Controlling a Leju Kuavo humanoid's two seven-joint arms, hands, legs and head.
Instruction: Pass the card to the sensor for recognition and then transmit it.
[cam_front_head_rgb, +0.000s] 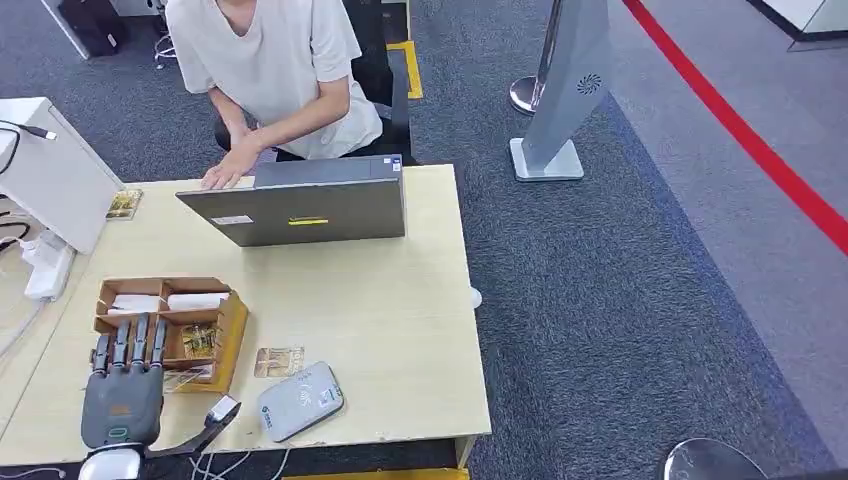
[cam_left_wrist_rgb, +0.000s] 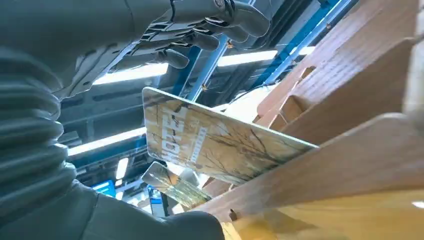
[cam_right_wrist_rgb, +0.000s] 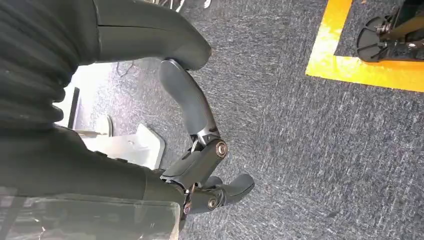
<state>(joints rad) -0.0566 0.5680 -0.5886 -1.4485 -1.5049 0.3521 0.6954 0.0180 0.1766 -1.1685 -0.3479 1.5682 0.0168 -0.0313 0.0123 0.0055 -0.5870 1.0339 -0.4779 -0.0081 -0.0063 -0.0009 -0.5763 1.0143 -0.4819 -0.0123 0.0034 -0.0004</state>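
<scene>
the left robot hand (cam_front_head_rgb: 123, 385) hovered over the wooden tray (cam_front_head_rgb: 232, 340), fingers apart, around a card (cam_left_wrist_rgb: 210, 142) standing inside. pinching its free edge squarely should lift it cleanly toward the sensor (cam_front_head_rgb: 300, 400) on the desk (cam_front_head_rgb: 400, 330).

The right hand (cam_right_wrist_rgb: 200, 165) hangs over dark grey carpet (cam_right_wrist_rgb: 310, 150), its thumb extended and its dark fingers curled in around nothing. A yellow floor marking (cam_right_wrist_rgb: 350, 65) frames a black wheeled base (cam_right_wrist_rgb: 390, 30) nearby
</scene>
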